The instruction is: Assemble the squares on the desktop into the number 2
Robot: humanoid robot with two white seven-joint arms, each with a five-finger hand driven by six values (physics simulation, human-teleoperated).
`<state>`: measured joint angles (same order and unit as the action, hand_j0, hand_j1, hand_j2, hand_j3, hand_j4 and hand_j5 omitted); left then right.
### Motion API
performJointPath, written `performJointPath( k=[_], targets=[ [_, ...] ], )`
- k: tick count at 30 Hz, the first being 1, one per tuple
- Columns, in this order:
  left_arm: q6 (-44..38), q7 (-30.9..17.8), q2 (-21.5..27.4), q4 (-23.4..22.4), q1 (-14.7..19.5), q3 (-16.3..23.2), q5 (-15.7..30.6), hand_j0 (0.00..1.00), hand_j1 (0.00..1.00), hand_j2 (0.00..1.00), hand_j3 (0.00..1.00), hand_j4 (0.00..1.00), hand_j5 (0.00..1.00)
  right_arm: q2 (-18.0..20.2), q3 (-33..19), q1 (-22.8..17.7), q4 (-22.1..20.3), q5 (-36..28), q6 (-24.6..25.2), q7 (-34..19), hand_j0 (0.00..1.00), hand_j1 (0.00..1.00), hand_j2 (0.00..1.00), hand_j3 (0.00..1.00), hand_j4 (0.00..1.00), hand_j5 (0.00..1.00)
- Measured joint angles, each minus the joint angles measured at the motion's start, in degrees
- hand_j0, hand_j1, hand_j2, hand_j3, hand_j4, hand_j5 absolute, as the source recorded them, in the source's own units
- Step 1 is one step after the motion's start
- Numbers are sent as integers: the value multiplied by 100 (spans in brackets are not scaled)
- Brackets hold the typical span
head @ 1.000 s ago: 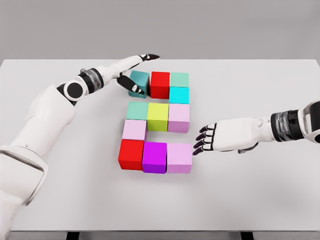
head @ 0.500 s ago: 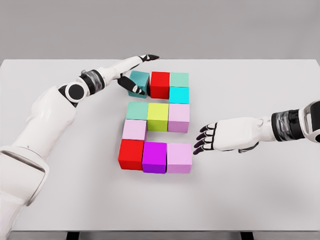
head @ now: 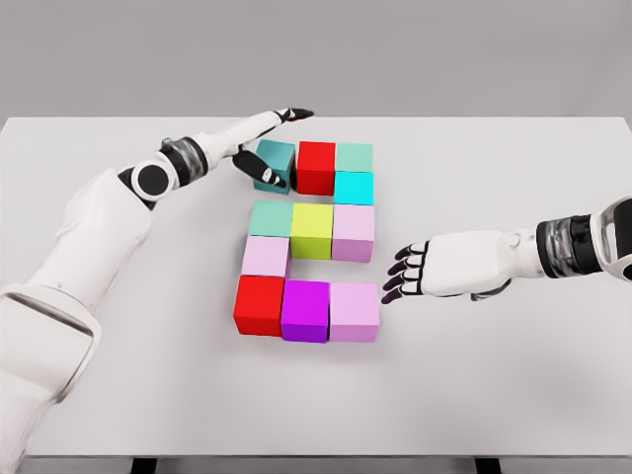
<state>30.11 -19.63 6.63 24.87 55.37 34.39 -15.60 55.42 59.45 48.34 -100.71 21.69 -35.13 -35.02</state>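
So the 2 is basically there on the table (head: 513,395), and the only piece out of line is the dark teal cube (head: 274,164) at the top left. It sits slightly twisted, just beside the red cube (head: 316,166) in the top row, not quite flush with it.

The left hand (head: 259,145) is wrapped around that teal cube, thumb on the near side and the long fingers (head: 292,115) stretched over the far side. Looks more like a loose cradle than a proper clamp, honestly.

The right hand (head: 420,272) hovers flat and relaxed, holding nothing, fingertips very near the lilac cube (head: 355,311) at the bottom right.

What worries me:
- If the left hand shoves the teal cube in while it's skewed, a corner could catch the red cube and shunt the whole top row sideways, mint cube (head: 355,156) included.
- Pulling the thumb out carelessly could drag the teal cube crooked again.
- A small drift of the right hand would nudge the lilac cube and break the bottom row.
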Motion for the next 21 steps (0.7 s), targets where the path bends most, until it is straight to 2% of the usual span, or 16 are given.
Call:
performJointPath(
  k=[15, 21],
  targets=[
    [85, -3, 24, 76, 9, -33, 31, 100, 100, 100, 100, 100, 100, -9, -1, 18, -1, 0, 0, 0, 100, 100, 100, 100, 100, 100],
    [340, -194, 328, 635, -35, -18, 450, 100, 100, 100, 100, 100, 100, -9, -1, 18, -1, 0, 0, 0, 100, 100, 100, 100, 100, 100]
  ],
)
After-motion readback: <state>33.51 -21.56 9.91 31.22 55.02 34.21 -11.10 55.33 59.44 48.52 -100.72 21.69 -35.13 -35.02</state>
